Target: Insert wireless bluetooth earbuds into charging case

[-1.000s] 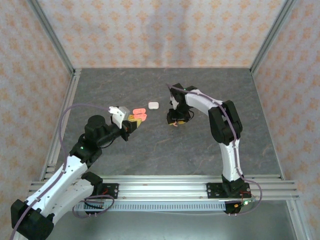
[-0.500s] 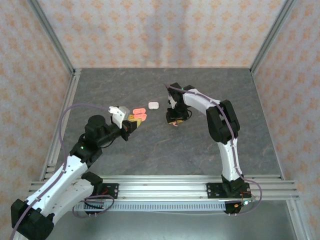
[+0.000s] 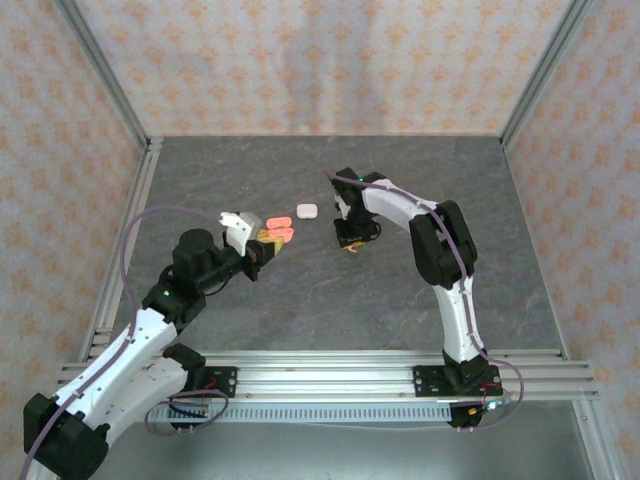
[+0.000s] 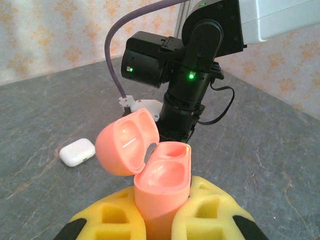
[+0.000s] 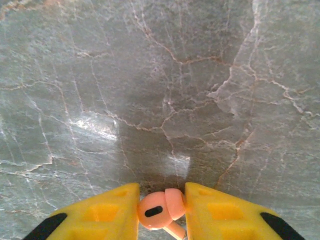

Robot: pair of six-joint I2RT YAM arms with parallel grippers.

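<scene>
Above the worktop [image 3: 400, 190], top camera: the left tool [image 3: 268, 240] is clamped on the open pink charging case [image 3: 281, 234], with the lid [image 3: 277, 220] flipped up on the far side of its fingers. The right tool [image 3: 350, 243] hangs close off the case's right side, pointing down at the stone. It is too small here to read its jaws. A shut white case [image 3: 306, 211] lies beyond and between the 2 tools, touching neither.

At the left wrist: yellow pads [image 4: 115, 220] pinch the case body from both sides, so this tool is narrow and loaded. The case stands upright with the lid tilted back-left, and both wells look empty. The right arm's wrist [image 4: 185, 95] stands straight ahead of this tool, just behind the case. The white case is ahead-left on the worktop.

At the right wrist: the pads [image 5: 110, 212] are closing on 1 pink earbud [image 5: 156, 209]. Its head lies between the tips, and its stem runs diagonally back toward the camera, out of the bottom edge. Bare stone lies ahead of the tips. Height above it: cannot tell.

My read: the case mouth sits close to the right tool's left and faces up. The right arm is taking the bud, so it does the travelling; the left arm just presents. The bud's long axis seems to point back into the tool rather than down. Stem-first entry likely needs a wrist re-angle or a case tilt.
</scene>
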